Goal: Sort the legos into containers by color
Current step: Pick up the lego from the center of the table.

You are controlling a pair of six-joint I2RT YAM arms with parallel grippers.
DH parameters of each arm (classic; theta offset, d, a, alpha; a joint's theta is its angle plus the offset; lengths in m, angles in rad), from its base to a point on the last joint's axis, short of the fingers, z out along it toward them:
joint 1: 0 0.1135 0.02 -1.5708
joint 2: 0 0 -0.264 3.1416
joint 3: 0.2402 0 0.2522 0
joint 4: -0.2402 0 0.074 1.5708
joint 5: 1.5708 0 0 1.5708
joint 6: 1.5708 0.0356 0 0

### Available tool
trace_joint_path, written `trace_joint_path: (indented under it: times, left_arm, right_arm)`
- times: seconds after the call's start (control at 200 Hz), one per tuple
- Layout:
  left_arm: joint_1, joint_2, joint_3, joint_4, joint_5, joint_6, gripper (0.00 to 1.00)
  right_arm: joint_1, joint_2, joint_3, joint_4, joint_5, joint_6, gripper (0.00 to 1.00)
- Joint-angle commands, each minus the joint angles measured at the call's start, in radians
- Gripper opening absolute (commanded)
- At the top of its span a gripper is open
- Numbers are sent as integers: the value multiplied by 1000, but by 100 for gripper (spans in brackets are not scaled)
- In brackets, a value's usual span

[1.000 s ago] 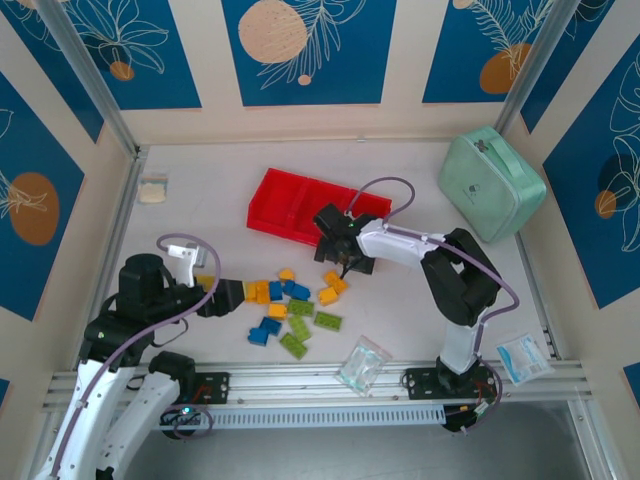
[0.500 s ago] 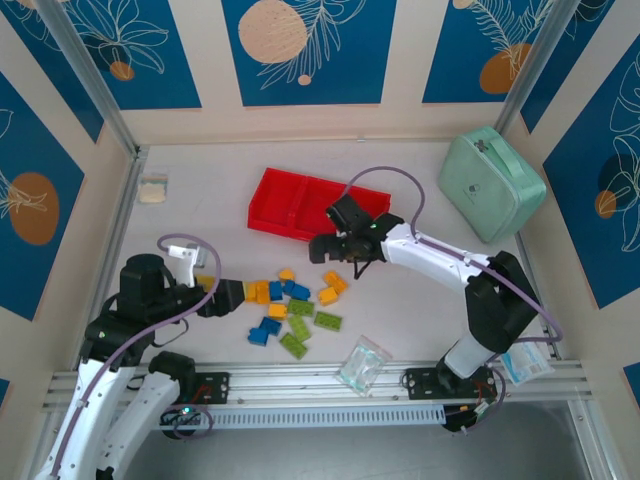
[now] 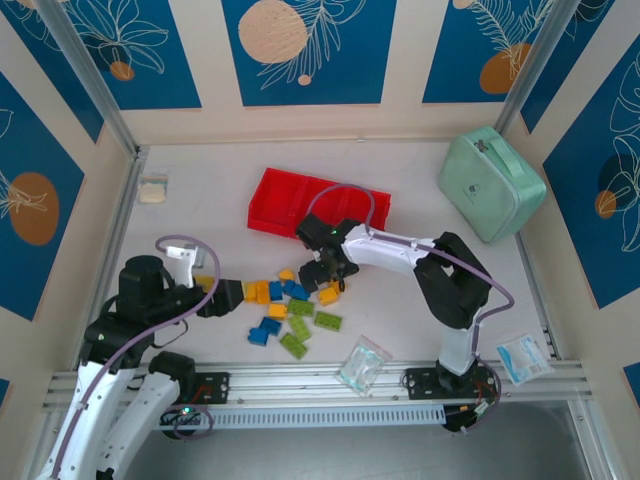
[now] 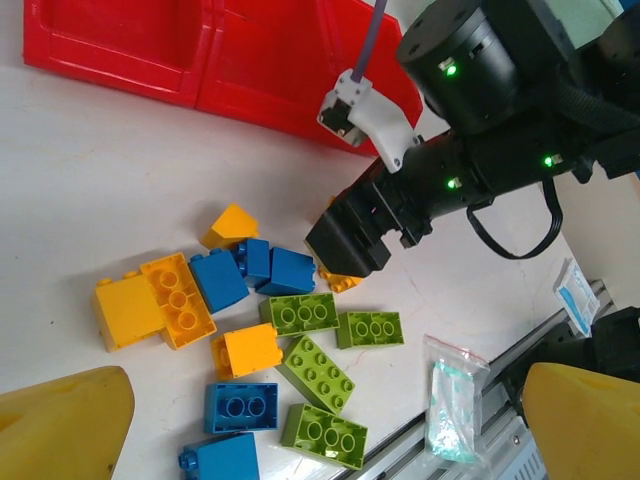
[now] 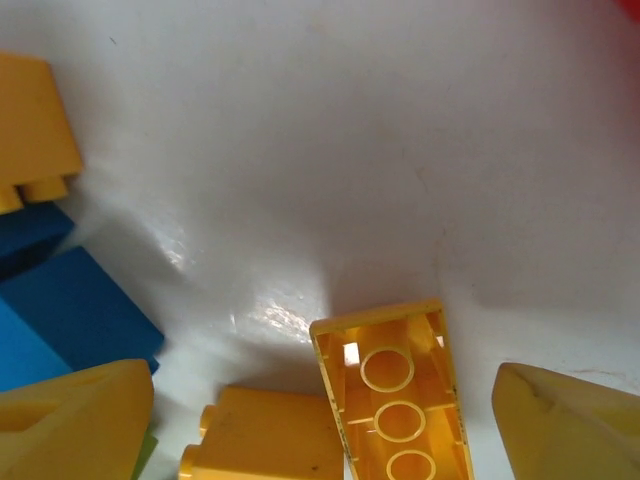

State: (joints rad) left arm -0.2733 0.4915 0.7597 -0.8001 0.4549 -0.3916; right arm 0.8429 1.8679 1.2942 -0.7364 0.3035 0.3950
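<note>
The legos (image 3: 290,300) lie loose on the white table in front of the red tray (image 3: 290,200), mixed yellow-orange, blue and lime green. My right gripper (image 3: 326,272) hangs low over the pile's far right side. It is open, its fingertips (image 5: 75,420) standing on either side of an upturned yellow brick (image 5: 395,400) and a second yellow brick (image 5: 265,440). My left gripper (image 3: 232,293) is open at the pile's left edge, next to two yellow bricks (image 4: 155,300). Several green bricks (image 4: 320,372) lie to the right of it. The tray's compartments (image 4: 250,60) look bare where they show.
A mint-green zipped case (image 3: 492,182) sits at the back right. Clear bags lie by the front rail, one (image 3: 363,364) near the middle and another (image 3: 522,356) at the right. A small pale packet (image 3: 153,189) rests at the far left.
My right arm has swung from the tray's near edge leftward and down onto the brick pile. The left arm and the bricks have stayed put.
</note>
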Motion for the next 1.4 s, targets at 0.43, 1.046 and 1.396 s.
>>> trace_joint_path:
  times: [0.43, 1.046, 1.396]
  left_arm:
    - [-6, -24, -9, 9, -42, -9, 99]
    - [-6, -24, -11, 11, -42, -9, 99]
    - [-6, -22, -9, 6, -58, -9, 99]
  right_arm:
    - [-40, 55, 2, -25, 76, -36, 64]
    - [-53, 108, 11, -12, 154, -16, 45]
    - [-20, 90, 97, -128, 246, 7, 27]
